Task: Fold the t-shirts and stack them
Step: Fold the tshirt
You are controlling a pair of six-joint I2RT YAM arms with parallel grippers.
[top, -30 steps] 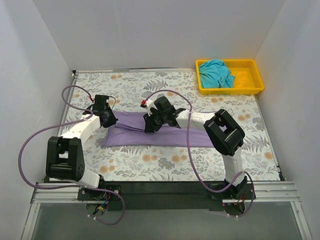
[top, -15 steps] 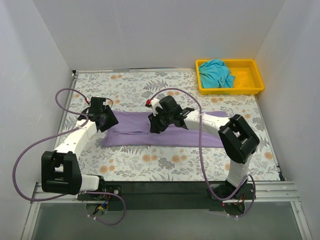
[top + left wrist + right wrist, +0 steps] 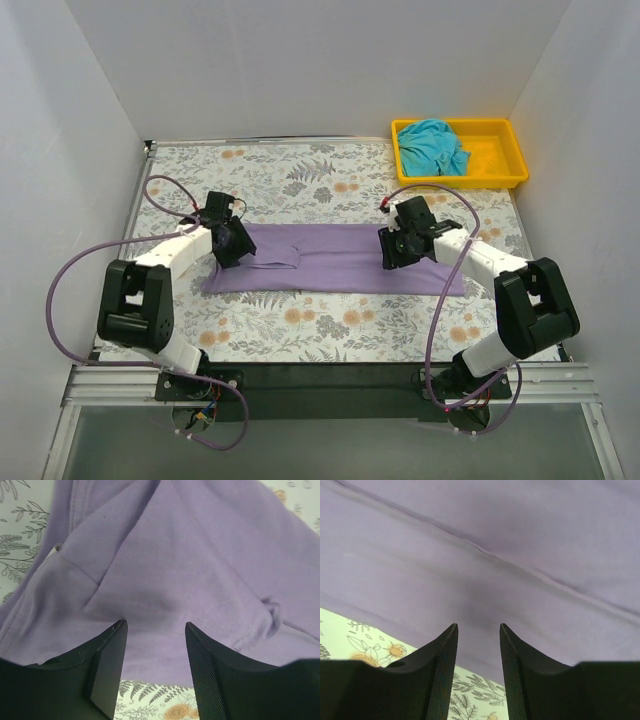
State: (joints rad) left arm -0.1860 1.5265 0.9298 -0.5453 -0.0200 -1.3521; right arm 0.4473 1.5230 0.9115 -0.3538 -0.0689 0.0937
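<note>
The lavender-purple t-shirt (image 3: 330,268) lies folded into a long flat strip across the middle of the table. It fills the left wrist view (image 3: 165,575) and the right wrist view (image 3: 485,555). My left gripper (image 3: 236,245) is open and empty, low over the strip's left end. My right gripper (image 3: 392,250) is open and empty, low over the strip's right part. The teal-turquoise t-shirt (image 3: 434,146) lies crumpled in the yellow tray (image 3: 500,150) at the back right.
The table has a floral cloth (image 3: 300,320). White walls close in the left, back and right sides. Purple cables loop from both arms over the table's left and right parts and front.
My right gripper has moved right along the shirt from its middle to its right part. My left gripper has shifted slightly right onto the left end. The shirt now lies flatter.
</note>
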